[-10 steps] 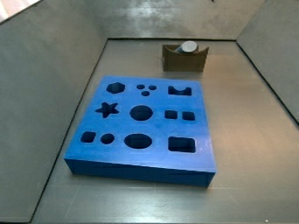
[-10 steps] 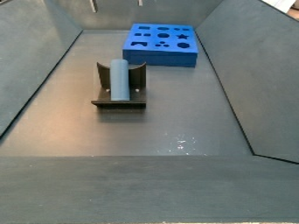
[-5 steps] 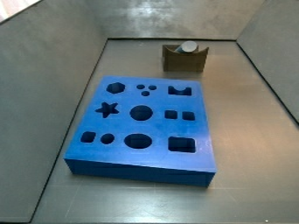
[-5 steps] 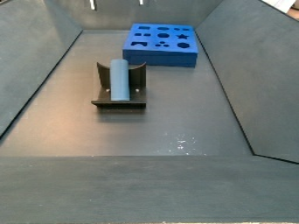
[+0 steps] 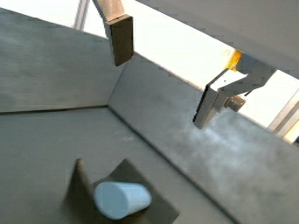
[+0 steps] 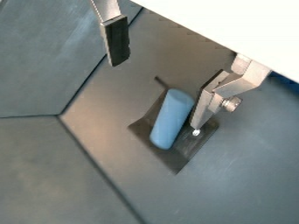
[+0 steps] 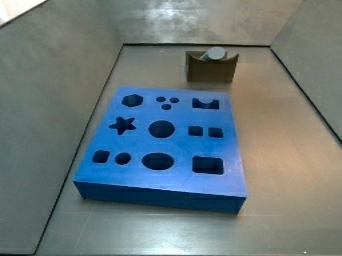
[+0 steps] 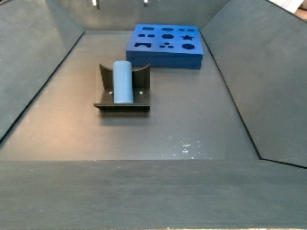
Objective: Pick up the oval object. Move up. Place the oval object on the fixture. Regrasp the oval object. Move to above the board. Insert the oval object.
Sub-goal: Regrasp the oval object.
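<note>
Regrasping is the step in hand, judging by the layout: the oval object (image 6: 172, 118) stands on its end in the notch of the fixture (image 6: 149, 140), while the gripper (image 6: 162, 57) hangs above it, fingers (image 6: 117, 39) spread wide and empty. Its long axis runs crosswise to the line between them; the board (image 8: 167, 45) sits well apart.

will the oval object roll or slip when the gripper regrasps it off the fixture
Standing in the fixture's notch, the oval object probably won't roll. It looks smooth and rounded, so it may slip between pads. The gripper hangs open above it, empty.
</note>
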{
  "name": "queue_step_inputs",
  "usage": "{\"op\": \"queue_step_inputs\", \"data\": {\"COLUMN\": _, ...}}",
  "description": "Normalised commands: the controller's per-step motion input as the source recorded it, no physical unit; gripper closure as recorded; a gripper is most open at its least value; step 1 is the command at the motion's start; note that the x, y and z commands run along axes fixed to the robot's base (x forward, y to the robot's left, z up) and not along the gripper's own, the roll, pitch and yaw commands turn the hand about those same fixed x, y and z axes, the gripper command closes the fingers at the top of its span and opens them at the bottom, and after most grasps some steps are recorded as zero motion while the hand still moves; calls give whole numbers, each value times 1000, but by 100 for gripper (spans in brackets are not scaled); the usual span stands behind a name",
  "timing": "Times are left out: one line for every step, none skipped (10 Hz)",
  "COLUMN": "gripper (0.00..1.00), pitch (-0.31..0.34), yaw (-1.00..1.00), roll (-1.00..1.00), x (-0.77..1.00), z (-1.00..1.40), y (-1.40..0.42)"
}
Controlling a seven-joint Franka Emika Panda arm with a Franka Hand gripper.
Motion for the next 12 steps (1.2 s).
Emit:
{"op": "queue_step_inputs", "data": {"gripper": 0, "pitch": 148, "yaw": 67, "roll": 1000, "x": 101, "z": -19, "y": -39}}
{"op": "queue_step_inputs", "data": {"gripper": 0, "pitch": 189, "yaw": 110, "roll": 981, "x": 103, "z": -18, "y": -45}}
{"op": "queue_step_inputs", "data": {"gripper": 0, "pitch": 188, "yaw": 125, "roll": 859, "x": 106, "z": -21, "y": -45}}
{"op": "queue_step_inputs", "data": {"gripper": 0, "pitch": 170, "yaw": 171, "roll": 559, "x": 110, "z": -24, "y": -48}}
{"op": "queue_step_inputs", "data": {"gripper": 0, "pitch": 157, "yaw": 189, "roll": 440, "x": 112, "z": -22, "y": -50}}
{"op": "queue_step_inputs", "data": {"gripper": 0, "pitch": 126, "yaw": 209, "roll": 243, "x": 104, "z": -14, "y": -37}}
{"op": "queue_step_inputs", "data": {"gripper": 0, "pitch": 88, "yaw": 218, "roll": 174, "x": 93, "z": -9, "y": -33}}
{"op": "queue_step_inputs", "data": {"gripper": 0, "pitch": 40, "yaw": 215, "roll": 144, "x": 84, "z": -12, "y": -39}}
{"op": "queue_step_inputs", "data": {"gripper": 0, "pitch": 29, "yaw": 210, "roll": 136, "x": 83, "z": -17, "y": -43}}
{"op": "queue_step_inputs", "data": {"gripper": 0, "pitch": -23, "yaw": 207, "roll": 70, "x": 37, "z": -1000, "y": 69}}
{"op": "queue_step_inputs", "data": {"gripper": 0, "pitch": -33, "yaw": 188, "roll": 70, "x": 41, "z": -1000, "y": 70}}
{"op": "queue_step_inputs", "data": {"gripper": 0, "pitch": -84, "yaw": 146, "roll": 73, "x": 56, "z": -1000, "y": 63}}
